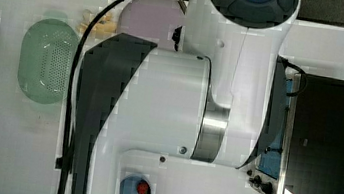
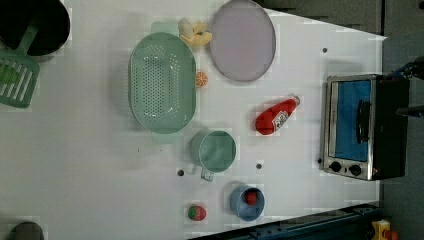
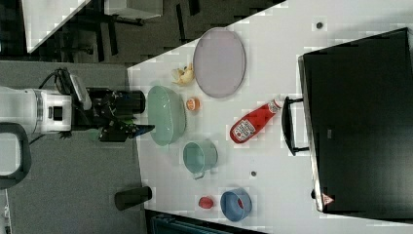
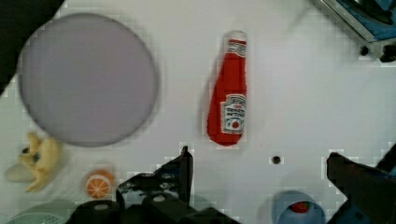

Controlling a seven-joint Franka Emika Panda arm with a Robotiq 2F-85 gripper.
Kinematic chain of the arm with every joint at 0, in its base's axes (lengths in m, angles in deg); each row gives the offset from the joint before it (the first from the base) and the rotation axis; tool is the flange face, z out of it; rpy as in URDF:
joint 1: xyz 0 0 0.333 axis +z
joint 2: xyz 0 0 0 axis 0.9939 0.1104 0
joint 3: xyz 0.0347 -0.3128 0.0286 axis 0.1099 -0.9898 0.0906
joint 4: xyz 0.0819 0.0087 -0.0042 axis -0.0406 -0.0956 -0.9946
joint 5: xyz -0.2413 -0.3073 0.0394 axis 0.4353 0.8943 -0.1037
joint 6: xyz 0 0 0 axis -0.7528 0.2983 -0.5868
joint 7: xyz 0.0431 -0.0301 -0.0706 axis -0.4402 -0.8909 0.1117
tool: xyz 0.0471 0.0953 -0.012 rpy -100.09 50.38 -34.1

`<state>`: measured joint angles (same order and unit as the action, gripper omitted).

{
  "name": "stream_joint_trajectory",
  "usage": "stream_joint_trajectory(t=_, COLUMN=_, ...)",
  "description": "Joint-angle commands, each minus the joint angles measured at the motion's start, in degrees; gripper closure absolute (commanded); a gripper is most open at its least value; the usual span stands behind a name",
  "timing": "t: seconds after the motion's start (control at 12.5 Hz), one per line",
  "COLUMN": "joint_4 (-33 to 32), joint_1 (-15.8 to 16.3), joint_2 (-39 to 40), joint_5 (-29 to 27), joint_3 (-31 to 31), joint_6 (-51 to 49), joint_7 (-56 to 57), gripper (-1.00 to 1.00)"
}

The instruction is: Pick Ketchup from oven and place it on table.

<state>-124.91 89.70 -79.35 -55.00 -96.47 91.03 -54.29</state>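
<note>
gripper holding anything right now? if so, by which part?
Nothing is held. The gripper is open and empty above the table. The ketchup lies on its side on the table, apart from the fingers and outside the oven.

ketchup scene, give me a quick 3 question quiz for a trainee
1. True or false: the ketchup is lying on the table, outside the oven.
2. In the left view, what sits in the blue bowl?
A. an orange slice
B. a small red fruit
C. a banana
3. Fill in: the gripper is ____ and holds nothing.

Key:
1. True: it lies on its side between the plate and the oven.
2. B: a small red fruit.
3. Open: its fingers stand far apart above the table.
</note>
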Motion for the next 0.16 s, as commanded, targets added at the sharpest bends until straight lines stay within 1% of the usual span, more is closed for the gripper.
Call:
stream_joint_trajectory(t=0.08, joint_4=0.83, joint_1=0.95, joint_2=-1.51, joint_5=0.22, joint_3=-0.74, joint_6=1.07, joint_7=-0.77, gripper=-1.00)
stream_joint_trajectory(t=0.16, joint_4=0.83, joint_1=0.95, joint_2=-1.51, joint_5=0.22, joint_3=-0.74, joint_6=1.07, joint_7=-0.77, gripper=-1.00)
